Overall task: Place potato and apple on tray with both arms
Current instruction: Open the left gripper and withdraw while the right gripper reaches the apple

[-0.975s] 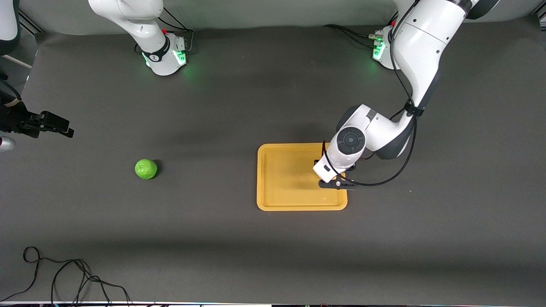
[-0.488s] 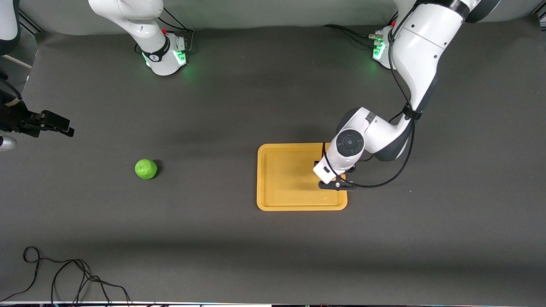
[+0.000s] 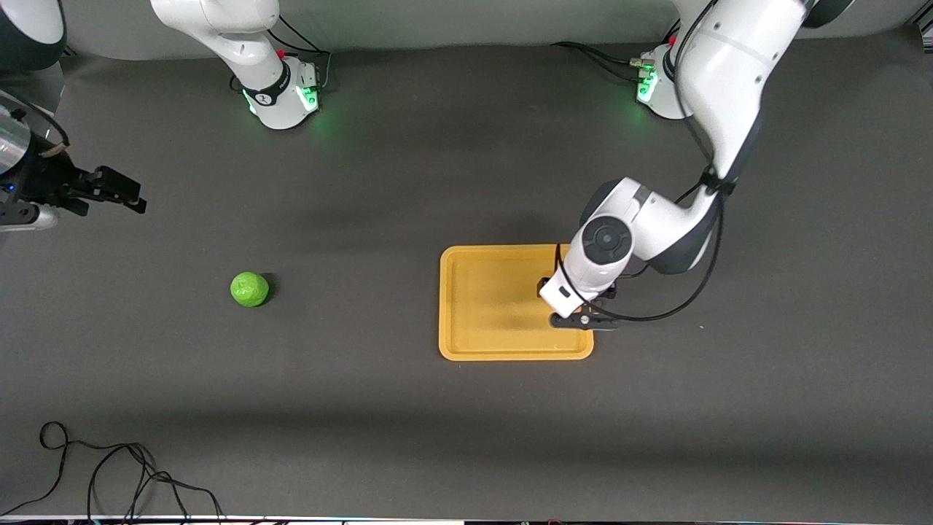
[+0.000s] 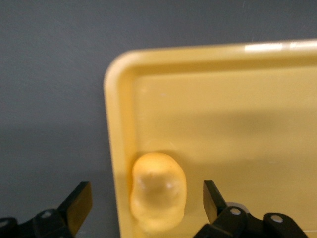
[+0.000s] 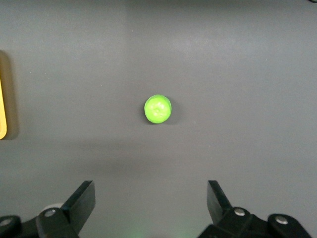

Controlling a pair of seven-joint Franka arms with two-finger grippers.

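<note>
While the left gripper [image 4: 146, 206] hovers low over the tray [image 3: 481, 321], its fingers [image 4: 79, 202] stand spread wide with the potato [image 4: 158, 191] lying loose between them, touching neither. That potato rests along one side of the tray, just against the raised rim; in the front view the wrist hides it. Over at the left edge of the front frame, the right gripper [image 3: 109, 193] hangs high above the dark surface [image 3: 364, 408], fingers [image 5: 81, 201] also parted and holding nothing. Its wrist camera looks straight down on the apple [image 5: 158, 108], a green ball sitting alone in the left-middle of the front frame, well apart from the tray.

From where I stand, the potato half looks finished and the apple half is just starting. Next, I'd guess, the right gripper must drop squarely over the apple and close gently, since a round ball could roll away.
</note>
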